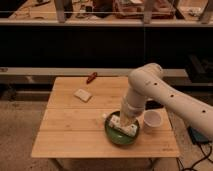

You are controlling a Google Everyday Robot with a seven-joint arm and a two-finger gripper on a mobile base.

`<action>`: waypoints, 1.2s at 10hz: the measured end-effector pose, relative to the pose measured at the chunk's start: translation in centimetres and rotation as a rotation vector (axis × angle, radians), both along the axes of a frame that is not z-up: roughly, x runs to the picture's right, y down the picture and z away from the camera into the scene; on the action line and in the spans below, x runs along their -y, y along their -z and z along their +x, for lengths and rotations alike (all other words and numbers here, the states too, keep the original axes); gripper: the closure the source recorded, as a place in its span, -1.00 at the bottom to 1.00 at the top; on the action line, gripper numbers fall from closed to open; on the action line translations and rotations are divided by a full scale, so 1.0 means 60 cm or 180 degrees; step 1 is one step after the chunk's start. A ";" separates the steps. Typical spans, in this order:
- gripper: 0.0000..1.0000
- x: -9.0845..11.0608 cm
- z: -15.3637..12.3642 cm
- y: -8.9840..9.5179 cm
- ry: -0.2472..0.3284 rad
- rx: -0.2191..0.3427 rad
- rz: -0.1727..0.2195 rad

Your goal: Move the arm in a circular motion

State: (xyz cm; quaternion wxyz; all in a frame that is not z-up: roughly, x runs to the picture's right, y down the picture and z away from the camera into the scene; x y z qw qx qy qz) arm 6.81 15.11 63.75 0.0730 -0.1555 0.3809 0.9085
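Note:
The arm [150,85], glossy white with small dark dots, reaches in from the right, bends at a thick elbow over the table's right side and points down. Its pale gripper [126,121] hangs shut just above the green bowl [114,136], over a white packet [131,129] lying in it. I see nothing held in the gripper.
The wooden table [75,130] also carries a white cup [152,120] just right of the bowl, a small white packet [82,94] at the back left and a red object [91,77] near the far edge. A dark counter runs behind. A blue object [197,136] lies on the floor at right.

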 end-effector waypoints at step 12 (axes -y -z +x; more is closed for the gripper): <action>1.00 0.203 -0.263 -0.166 0.0864 0.0389 0.0710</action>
